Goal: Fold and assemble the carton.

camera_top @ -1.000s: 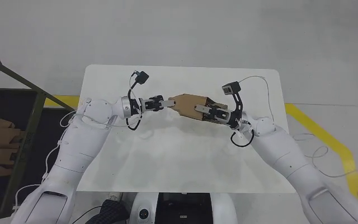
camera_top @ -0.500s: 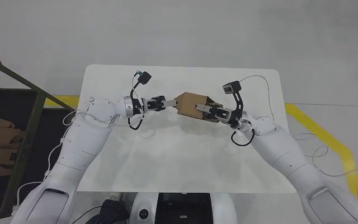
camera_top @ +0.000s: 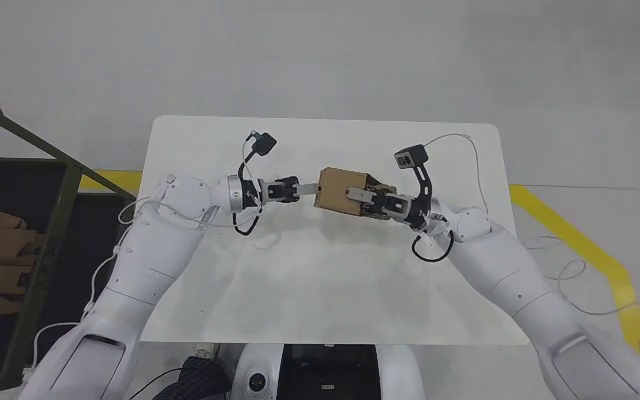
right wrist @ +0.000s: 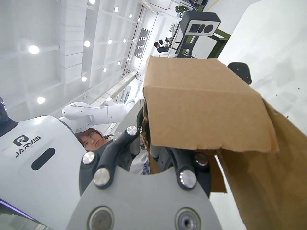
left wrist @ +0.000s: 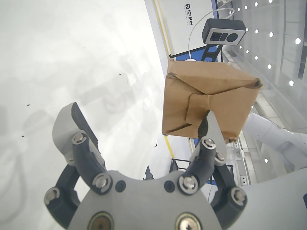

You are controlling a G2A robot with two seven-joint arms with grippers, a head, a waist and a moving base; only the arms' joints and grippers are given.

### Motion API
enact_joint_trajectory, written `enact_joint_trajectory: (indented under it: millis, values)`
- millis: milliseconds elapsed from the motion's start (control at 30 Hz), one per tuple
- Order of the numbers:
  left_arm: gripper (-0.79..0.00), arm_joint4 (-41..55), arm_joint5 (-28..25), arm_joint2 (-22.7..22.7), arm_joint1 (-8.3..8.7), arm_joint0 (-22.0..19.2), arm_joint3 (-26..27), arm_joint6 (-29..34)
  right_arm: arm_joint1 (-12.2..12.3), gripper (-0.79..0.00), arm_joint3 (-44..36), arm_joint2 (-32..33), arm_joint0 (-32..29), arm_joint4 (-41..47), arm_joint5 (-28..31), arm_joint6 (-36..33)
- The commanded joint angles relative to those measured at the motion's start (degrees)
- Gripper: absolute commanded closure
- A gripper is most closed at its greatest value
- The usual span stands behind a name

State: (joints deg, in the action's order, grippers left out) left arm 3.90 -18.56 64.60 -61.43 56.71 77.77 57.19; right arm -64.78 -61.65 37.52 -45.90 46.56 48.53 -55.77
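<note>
I've got the right gripper (camera_top: 372, 203) clamped on the carton (camera_top: 338, 188) at its open end, held over the middle of the white table (camera_top: 300, 290). Left gripper (left wrist: 141, 125) is spread wide, 1 fingertip (left wrist: 212, 126) touching the carton's folded end.

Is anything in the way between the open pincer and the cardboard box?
No, nothing visible. The left pincer is open right at the carton's folded end, one finger over the flaps, with no other thing between them. The right pincer grips the carton's other end.
</note>
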Motion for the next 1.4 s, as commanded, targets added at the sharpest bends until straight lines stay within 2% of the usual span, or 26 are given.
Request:
enact_joint_trajectory:
  millis: [0,667,933,1100,1367]
  values:
    - [-0.785,-0.09,-0.15,-0.36,-0.05,-0.13,0.28,0.18,-0.05,0.0,0.03,-0.16,0.04,0.11,-0.09,-0.09]
    - [-0.785,0.51,-0.55,-1.61,-0.21,-1.05,1.09,0.31,-0.51,0.0,0.59,-0.83,0.37,1.19,-0.47,-0.47]
    - [-0.785,0.57,-1.48,1.2,0.37,-0.17,0.14,-2.1,-0.22,0.0,1.06,-0.23,-0.04,0.97,-0.17,-0.17]
    - [-0.785,1.18,-5.86,4.23,0.96,2.17,1.73,-4.94,-0.12,0.0,1.27,-0.3,0.03,1.12,-1.49,-1.49]
    - [-0.785,-3.69,-18.71,7.91,2.01,5.87,5.02,-7.16,0.33,0.0,1.9,1.22,0.81,3.35,-6.11,-6.11]
